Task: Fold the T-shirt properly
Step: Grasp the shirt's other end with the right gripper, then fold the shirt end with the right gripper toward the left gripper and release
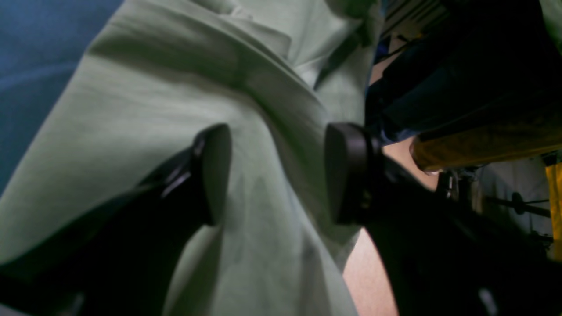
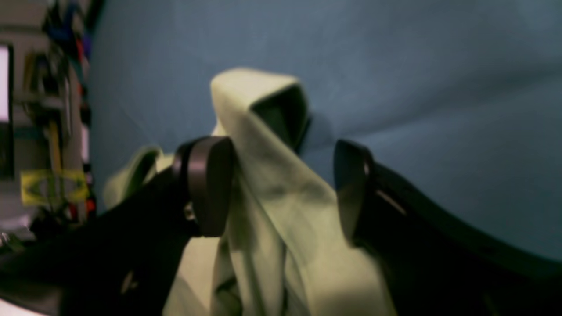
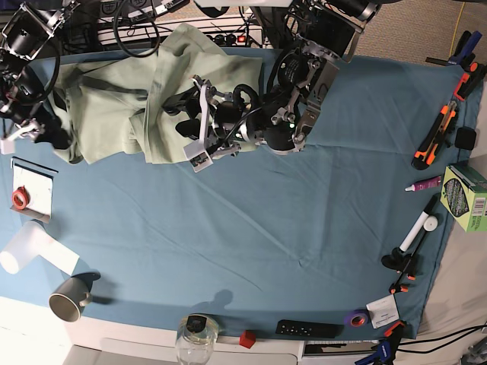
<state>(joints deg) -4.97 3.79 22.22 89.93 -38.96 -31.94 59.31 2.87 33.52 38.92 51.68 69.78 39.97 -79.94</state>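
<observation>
The T-shirt (image 3: 125,103) lies bunched at the far left of the counter (image 3: 251,228), on the teal cloth. You can see the left end effector (image 1: 276,173) half open over its right edge, cloth between the pads but not pinched. Your right end effector (image 2: 281,186) is also partly open, straddling a raised fold at the shirt's left end.

No text or label is legible anywhere; the views seem too blurred.
</observation>
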